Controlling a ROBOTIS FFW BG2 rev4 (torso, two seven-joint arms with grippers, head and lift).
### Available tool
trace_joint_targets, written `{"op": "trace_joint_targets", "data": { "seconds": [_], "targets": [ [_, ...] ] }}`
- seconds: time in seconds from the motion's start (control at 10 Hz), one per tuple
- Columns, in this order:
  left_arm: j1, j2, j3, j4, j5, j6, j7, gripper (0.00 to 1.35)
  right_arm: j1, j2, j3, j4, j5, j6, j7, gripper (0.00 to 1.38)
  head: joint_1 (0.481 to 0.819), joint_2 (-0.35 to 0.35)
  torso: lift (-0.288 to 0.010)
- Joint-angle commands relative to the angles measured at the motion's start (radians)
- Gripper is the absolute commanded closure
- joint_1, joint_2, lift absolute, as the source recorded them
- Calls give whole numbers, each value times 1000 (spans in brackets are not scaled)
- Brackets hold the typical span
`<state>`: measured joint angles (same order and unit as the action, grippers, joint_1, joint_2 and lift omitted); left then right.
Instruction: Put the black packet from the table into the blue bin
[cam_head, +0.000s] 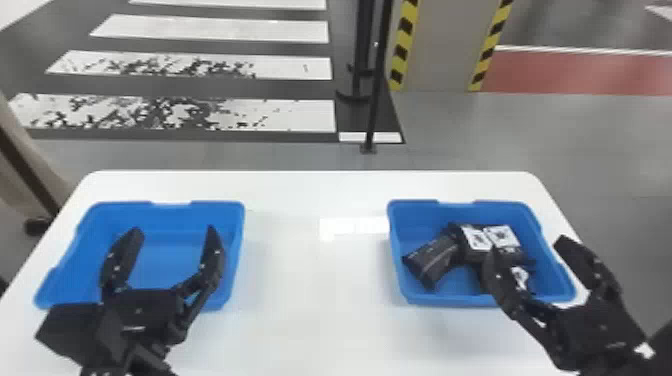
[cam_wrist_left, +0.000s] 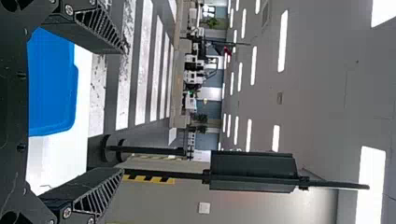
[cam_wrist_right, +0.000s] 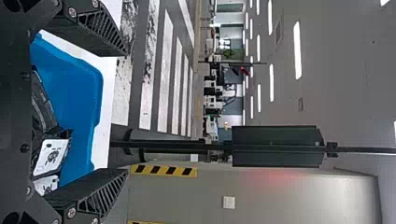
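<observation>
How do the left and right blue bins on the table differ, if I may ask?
The right bin holds black packets, some with white labels; the left bin shows a bare blue floor. The left bin stands toward the left side of the table, the right bin toward its right. Both are blue and open-topped.

Bare desk (cam_head: 315, 285) I could cross between left pincer (cam_head: 173, 232) and right pincer (cam_head: 527, 245), left blue bin (cam_head: 236, 250) and right blue bin (cam_head: 395, 252) walling it, black packets (cam_head: 434, 261) by my right pincer.
</observation>
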<state>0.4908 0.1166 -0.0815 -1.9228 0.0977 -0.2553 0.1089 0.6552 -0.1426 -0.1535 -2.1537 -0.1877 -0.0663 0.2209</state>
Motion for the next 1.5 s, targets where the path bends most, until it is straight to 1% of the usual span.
{"op": "trace_joint_targets", "data": {
  "seconds": [0.0, 1.4],
  "targets": [
    [0, 0, -2, 0, -2, 0, 0, 127, 0, 0, 0, 0, 0, 0, 0, 136, 695, -54, -110],
    [2, -2, 6, 0, -28, -12, 0, 127, 0, 0, 2, -5, 4, -7, 0, 136, 695, -53, -110]
  ]
}}
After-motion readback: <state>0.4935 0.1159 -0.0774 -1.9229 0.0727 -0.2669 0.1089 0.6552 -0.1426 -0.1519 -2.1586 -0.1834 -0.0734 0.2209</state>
